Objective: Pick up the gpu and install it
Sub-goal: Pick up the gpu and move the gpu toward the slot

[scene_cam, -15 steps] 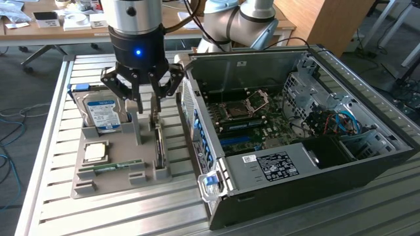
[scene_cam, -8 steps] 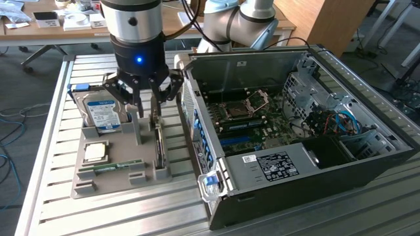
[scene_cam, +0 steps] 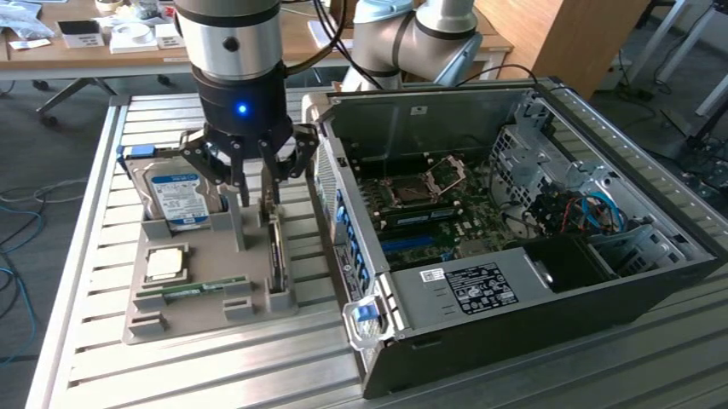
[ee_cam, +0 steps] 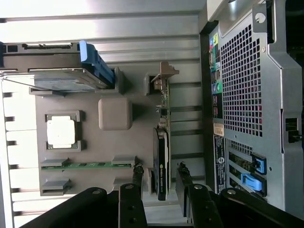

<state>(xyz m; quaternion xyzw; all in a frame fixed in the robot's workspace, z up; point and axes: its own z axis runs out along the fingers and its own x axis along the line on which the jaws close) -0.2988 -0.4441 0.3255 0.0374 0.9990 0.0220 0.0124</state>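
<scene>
The gpu [scene_cam: 275, 249] stands on its edge in a slot of the grey holder tray [scene_cam: 205, 325], a thin green card with a black fan face [ee_cam: 160, 167] and a silver bracket [ee_cam: 164, 72] at its far end. My gripper [scene_cam: 256, 198] hangs open right over it. In the wrist view my gripper [ee_cam: 159, 173] has one fingertip on either side of the card's fan end, not touching it. The open computer case [scene_cam: 512, 213] with its motherboard [scene_cam: 438, 209] lies on the exterior view's right of the tray.
On the tray [ee_cam: 137, 142] also sit a silver hard drive [scene_cam: 176, 196] with a blue-white label, a CPU [scene_cam: 166, 262] and a slim green RAM stick [scene_cam: 199, 287]. The case's rear panel [ee_cam: 247, 90] rises close beside the card. All of it stands on a slatted metal table [scene_cam: 91, 256].
</scene>
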